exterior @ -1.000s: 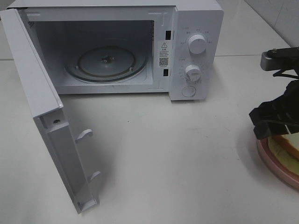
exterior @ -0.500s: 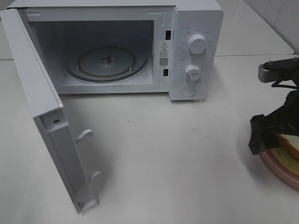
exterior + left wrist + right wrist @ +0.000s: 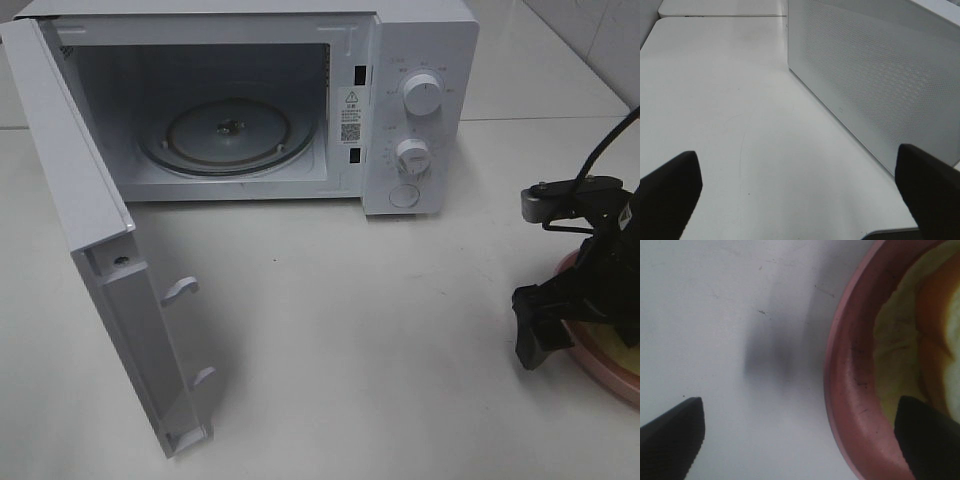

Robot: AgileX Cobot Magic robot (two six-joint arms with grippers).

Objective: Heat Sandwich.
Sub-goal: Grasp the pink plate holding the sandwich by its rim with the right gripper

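The sandwich (image 3: 920, 335) lies on a round pink plate (image 3: 845, 375) at the table's right edge; its pale bread and tan crust show in the right wrist view. In the high view the right arm hides most of the sandwich. My right gripper (image 3: 800, 440) is open and hangs low over the plate's left rim (image 3: 598, 368), one finger over the table and the other over the plate. Seen from above, the right gripper (image 3: 570, 325) is a black shape at the far right. My left gripper (image 3: 800, 195) is open over bare table, holding nothing.
A white microwave (image 3: 420, 110) stands at the back with its door (image 3: 110, 260) swung wide toward the front left and a glass turntable (image 3: 228, 135) inside. A white dotted panel of the microwave (image 3: 875, 75) runs beside the left gripper.
The right gripper has come down and forward over the plate's left rim, and its jaws have opened wider. The left gripper and the microwave have not moved.
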